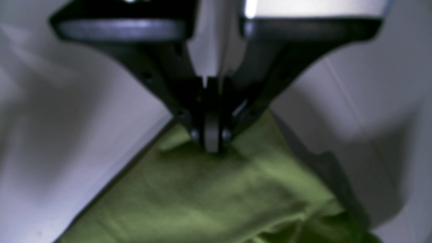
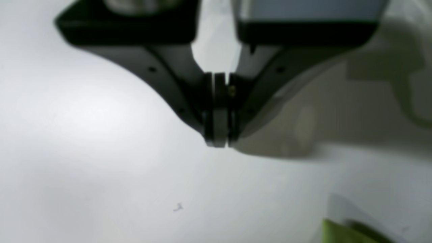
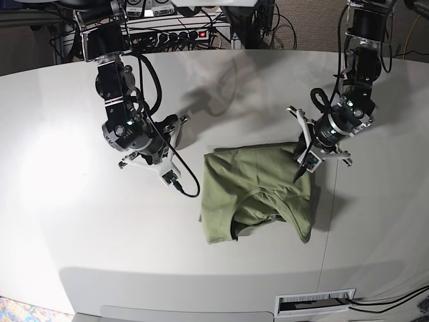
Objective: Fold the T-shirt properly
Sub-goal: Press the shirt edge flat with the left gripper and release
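The olive-green T-shirt (image 3: 224, 194) lies partly folded in the middle of the white table, its neckline facing the near edge. My left gripper (image 3: 295, 177) is at its far right edge, on the right of the base view. In the left wrist view this gripper (image 1: 212, 146) is shut, with the T-shirt's (image 1: 209, 195) fabric drawn up to its tips. My right gripper (image 3: 175, 182) hovers over bare table just left of the shirt. In the right wrist view it (image 2: 218, 143) is shut on nothing, and only a corner of the T-shirt (image 2: 337, 233) shows at the lower right.
The white table (image 3: 67, 201) stretches wide around the shirt. A power strip and cables (image 3: 174, 30) sit behind the far edge. A vent slot (image 3: 315, 303) lies at the near edge on the right.
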